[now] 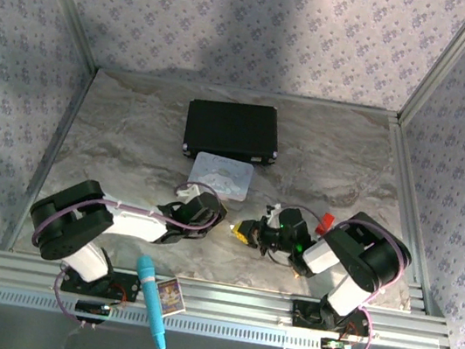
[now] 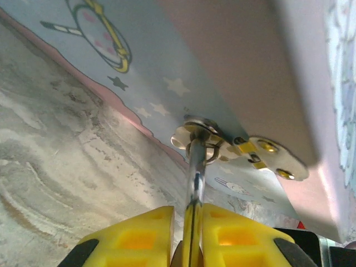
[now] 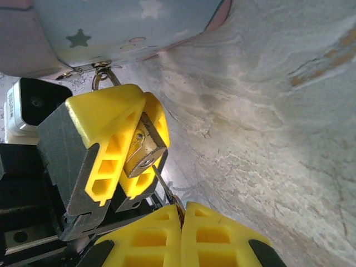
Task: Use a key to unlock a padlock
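Observation:
The small brass padlock [image 3: 142, 151] is clamped between the yellow fingers [image 3: 105, 125] of my left gripper [image 2: 188, 222], which is shut on it. Its silver shackle [image 2: 194, 167] runs up through the latch ring [image 2: 196, 132] of the pastel tin box [image 1: 221, 175]. My right gripper [image 3: 182, 214] is shut on the thin silvery key [image 3: 166, 186]. The key's tip touches the keyhole on the padlock's bottom face. In the top view the two grippers meet just in front of the box, left gripper [image 1: 211, 213] facing right gripper [image 1: 250, 230].
A black case [image 1: 231, 130] lies behind the tin box. A small red piece [image 1: 327, 222] sits beside the right arm. A blue marker [image 1: 152, 302] and a card [image 1: 170, 296] rest on the front rail. Marble tabletop [image 1: 123, 139] lies bare to the left.

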You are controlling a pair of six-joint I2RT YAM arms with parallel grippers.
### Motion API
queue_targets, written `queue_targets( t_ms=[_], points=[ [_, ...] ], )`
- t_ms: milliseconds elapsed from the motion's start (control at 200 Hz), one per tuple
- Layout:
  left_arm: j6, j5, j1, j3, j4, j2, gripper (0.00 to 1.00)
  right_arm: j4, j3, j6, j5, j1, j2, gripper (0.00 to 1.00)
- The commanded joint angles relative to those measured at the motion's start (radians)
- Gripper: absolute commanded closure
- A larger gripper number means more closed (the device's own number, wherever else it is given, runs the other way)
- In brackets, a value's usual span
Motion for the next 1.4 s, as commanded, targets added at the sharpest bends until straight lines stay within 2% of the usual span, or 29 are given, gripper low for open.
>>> queue_targets(
  t_ms=[0, 345, 640, 1394],
  points=[
    [-0.031, -0.019, -0.006, 0.021, -0.032, 0.019, 1.00, 0.008, 0.020, 0.005, -0.025, 0.005, -0.013, 1.00],
    [-0.048, 0.005, -0.005, 0.026, -0.007, 0.041, 1.00, 0.070, 0.043, 0.033, -0.028, 0.014, 0.059, 1.00],
    [-0.074, -0.017, -0.007, 0.043, -0.083, 0.027, 1.00, 0.049, 0.009, 0.012, -0.053, -0.015, 0.039, 1.00],
    [-0.124, -0.009, -0.011, 0.015, -0.050, 0.002, 1.00, 0.020, 0.021, 0.007, -0.101, -0.037, 0.003, 1.00]
  ],
)
